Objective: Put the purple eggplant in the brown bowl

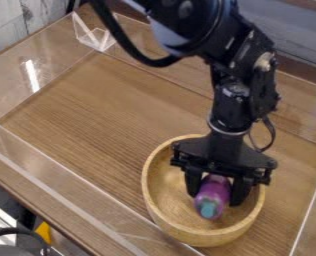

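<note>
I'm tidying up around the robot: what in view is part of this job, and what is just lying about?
Part of the job:
- purple eggplant, between the fingers
- brown bowl, under it

Just lying about:
- black object at the lower-left edge, too cut off to name
</note>
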Controlling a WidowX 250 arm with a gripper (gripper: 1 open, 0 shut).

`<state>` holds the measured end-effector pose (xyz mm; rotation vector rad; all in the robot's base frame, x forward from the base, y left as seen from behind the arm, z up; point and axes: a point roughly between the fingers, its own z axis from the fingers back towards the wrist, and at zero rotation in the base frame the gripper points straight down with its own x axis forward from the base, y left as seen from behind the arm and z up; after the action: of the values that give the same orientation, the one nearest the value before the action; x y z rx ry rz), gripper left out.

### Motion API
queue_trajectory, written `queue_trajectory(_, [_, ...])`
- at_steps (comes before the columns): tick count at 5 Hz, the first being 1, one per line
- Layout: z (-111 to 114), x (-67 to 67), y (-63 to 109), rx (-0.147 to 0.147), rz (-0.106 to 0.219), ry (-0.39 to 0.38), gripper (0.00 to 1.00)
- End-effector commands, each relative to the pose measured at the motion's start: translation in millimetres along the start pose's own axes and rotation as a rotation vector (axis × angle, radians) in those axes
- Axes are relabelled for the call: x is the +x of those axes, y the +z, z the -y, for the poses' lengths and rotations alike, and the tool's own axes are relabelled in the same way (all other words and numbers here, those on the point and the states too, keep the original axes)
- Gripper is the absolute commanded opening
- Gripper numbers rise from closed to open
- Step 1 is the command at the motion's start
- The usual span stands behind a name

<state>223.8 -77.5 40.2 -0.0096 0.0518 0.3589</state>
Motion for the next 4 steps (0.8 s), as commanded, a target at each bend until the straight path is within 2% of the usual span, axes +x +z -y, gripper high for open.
queue_trajectory(1, [2,3.1,11.2,-0.019,0.024,0.019,1.0])
queue_trajectory(2, [1,2.2,16.3,-0.02,0.023,0.041,1.0])
queue_trajectory(3, [1,0.9,10.2,-0.019,0.023,0.034,0.0])
queue_trajectory(4, [2,-0.7,4.5,-0.021,0.019,0.024,0.0])
